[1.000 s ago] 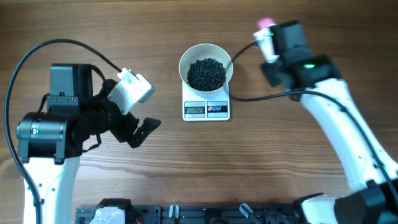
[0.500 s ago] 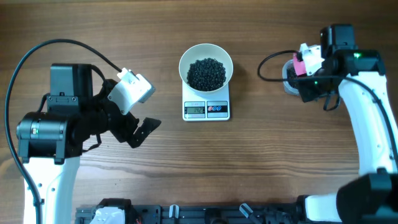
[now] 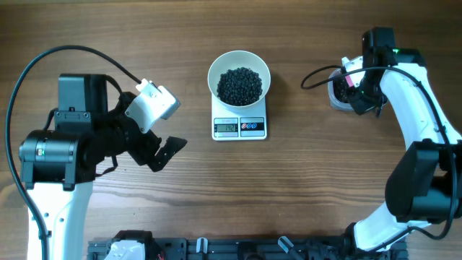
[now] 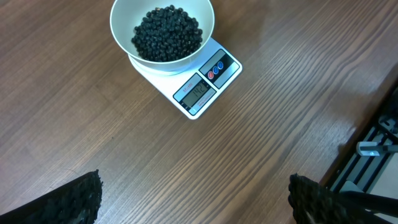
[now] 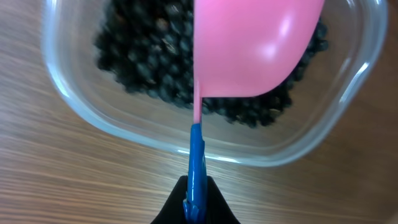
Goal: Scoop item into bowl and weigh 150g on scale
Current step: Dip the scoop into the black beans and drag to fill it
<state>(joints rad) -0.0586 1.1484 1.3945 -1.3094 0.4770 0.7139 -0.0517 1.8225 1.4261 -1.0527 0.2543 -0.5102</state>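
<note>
The right pincer is clamping on the blue handle of the pink scoop, holding it over the clear tub of spare beans. Most of the work is looking done: beans are lying heaped in the white bowl, which is sitting on the scale (its digits are too small to trust). What is probably remaining is a top-up and a check of the reading. A second ago the scoop was already clear of the bowl; now the arm is standing well apart from it. The left pincer, jaws wide apart, is idling unchanged over the desk.
</note>
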